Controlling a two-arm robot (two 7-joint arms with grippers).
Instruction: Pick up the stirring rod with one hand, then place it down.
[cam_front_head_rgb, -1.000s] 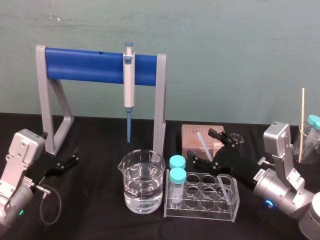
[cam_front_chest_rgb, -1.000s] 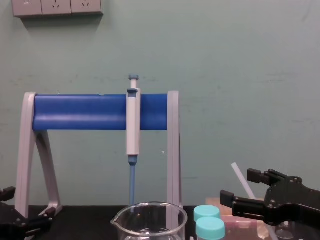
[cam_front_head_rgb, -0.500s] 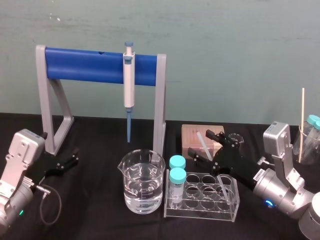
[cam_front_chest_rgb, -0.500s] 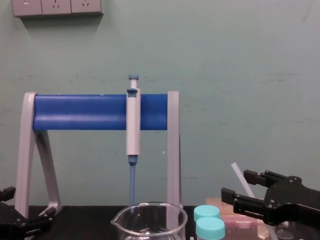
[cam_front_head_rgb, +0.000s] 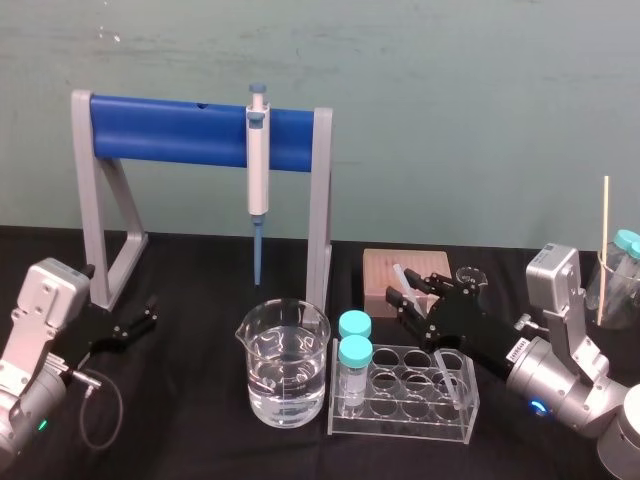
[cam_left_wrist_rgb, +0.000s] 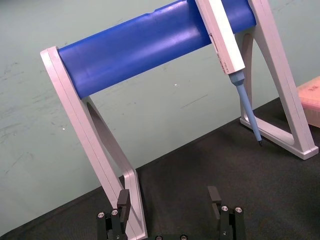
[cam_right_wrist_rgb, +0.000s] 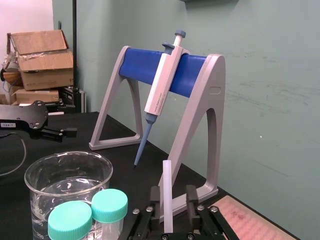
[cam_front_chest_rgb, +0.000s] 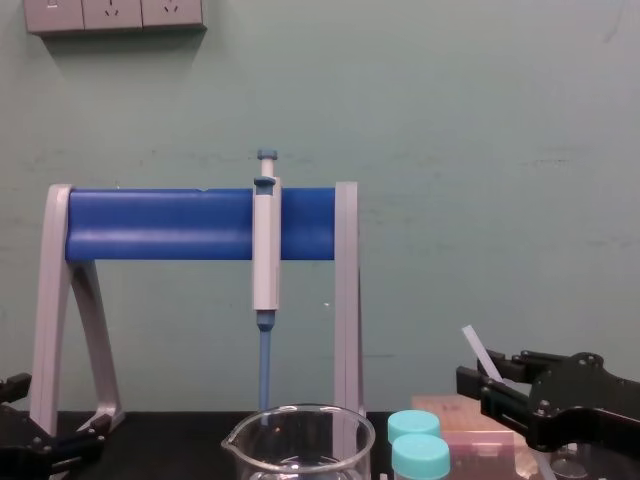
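The stirring rod (cam_front_head_rgb: 403, 279) is a thin translucent-white stick leaning up to the left in front of the pink box. My right gripper (cam_front_head_rgb: 412, 300) reaches in from the right, and its black fingers stand close on either side of the rod. In the right wrist view the rod (cam_right_wrist_rgb: 167, 195) rises between the two fingers (cam_right_wrist_rgb: 192, 196), with a slim gap still showing on one side. The chest view shows the rod (cam_front_chest_rgb: 476, 347) poking up above the right gripper (cam_front_chest_rgb: 490, 385). The rod's lower end shows below the fingers, in the tube rack. My left gripper (cam_front_head_rgb: 148, 318) rests open at the far left by the stand's foot.
A blue-and-grey stand (cam_front_head_rgb: 190, 130) holds a pipette (cam_front_head_rgb: 258, 170) at the back. A beaker of water (cam_front_head_rgb: 285, 365) and a clear tube rack (cam_front_head_rgb: 405, 400) with two teal-capped tubes stand in front. A pink box (cam_front_head_rgb: 385, 275) sits behind the gripper, and a jar with a wooden stick (cam_front_head_rgb: 604, 250) is at far right.
The right gripper's fingers have narrowed from wide apart to close around the stirring rod. The left arm has not moved.
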